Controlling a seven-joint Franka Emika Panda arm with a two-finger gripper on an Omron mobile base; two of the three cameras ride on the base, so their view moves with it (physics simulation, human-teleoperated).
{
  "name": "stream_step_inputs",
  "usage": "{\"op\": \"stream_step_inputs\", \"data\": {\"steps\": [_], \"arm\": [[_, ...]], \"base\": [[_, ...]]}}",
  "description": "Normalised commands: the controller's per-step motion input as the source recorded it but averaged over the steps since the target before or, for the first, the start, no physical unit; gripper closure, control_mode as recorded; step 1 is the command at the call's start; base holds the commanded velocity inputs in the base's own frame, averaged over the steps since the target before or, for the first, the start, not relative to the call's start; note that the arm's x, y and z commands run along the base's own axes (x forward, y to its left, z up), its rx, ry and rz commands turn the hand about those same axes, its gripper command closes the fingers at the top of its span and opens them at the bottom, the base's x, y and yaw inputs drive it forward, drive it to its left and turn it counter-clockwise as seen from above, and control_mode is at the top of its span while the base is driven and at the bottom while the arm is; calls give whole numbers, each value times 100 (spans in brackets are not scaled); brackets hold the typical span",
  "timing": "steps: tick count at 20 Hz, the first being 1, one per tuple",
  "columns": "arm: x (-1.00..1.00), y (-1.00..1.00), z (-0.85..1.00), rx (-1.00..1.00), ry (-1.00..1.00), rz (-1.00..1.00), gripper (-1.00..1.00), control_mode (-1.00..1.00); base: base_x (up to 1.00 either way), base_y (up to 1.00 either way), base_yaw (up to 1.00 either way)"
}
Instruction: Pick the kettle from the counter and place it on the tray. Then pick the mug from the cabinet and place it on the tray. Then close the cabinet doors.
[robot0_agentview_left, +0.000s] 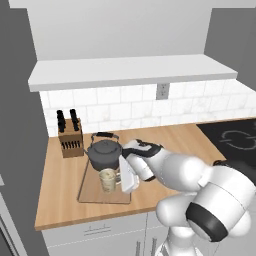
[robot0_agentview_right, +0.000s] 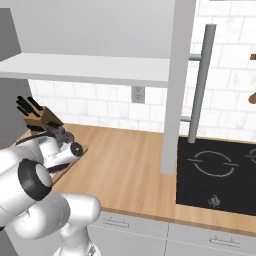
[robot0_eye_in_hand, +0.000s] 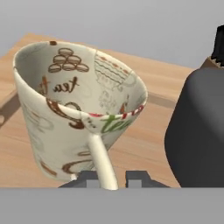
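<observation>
The mug (robot0_agentview_left: 107, 180) stands on the tray (robot0_agentview_left: 92, 197), just in front of the kettle (robot0_agentview_left: 104, 154), which also sits on the tray. My gripper (robot0_agentview_left: 119, 179) reaches in low from the right at the mug's handle. In the hand view the mug (robot0_eye_in_hand: 78, 109) looms large and leans a little, with its handle running down between my gripper (robot0_eye_in_hand: 112, 179) fingers. A small gap shows beside the handle, so the jaws stand slightly apart. The kettle (robot0_eye_in_hand: 197, 131) is the dark mass to the right. The cabinet (robot0_agentview_left: 130, 72) above stands open.
A knife block (robot0_agentview_left: 70, 140) stands at the counter's (robot0_agentview_left: 165, 137) back left, close behind the tray. A black cooktop (robot0_agentview_left: 232, 137) lies to the right. An open cabinet door (robot0_agentview_right: 176, 85) with its bar handle (robot0_agentview_right: 200, 85) hangs over the counter near the cooktop (robot0_agentview_right: 220, 170).
</observation>
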Motion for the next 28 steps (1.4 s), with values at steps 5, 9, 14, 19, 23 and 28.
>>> {"op": "stream_step_inputs", "data": {"steps": [5,9,14,19,23,28], "arm": [[-18,-21,1,0,0,0,-100,-100],[-9,-15,7,0,0,0,-100,-100],[-3,-14,13,0,0,0,-100,-100],[-34,-25,40,1,0,0,-100,-100],[-56,-26,54,5,0,0,-100,-100],[-59,-12,57,1,0,0,-100,-100]], "base": [[0,0,0],[0,0,0],[0,0,0],[0,0,0],[0,0,0],[0,0,0]]}}
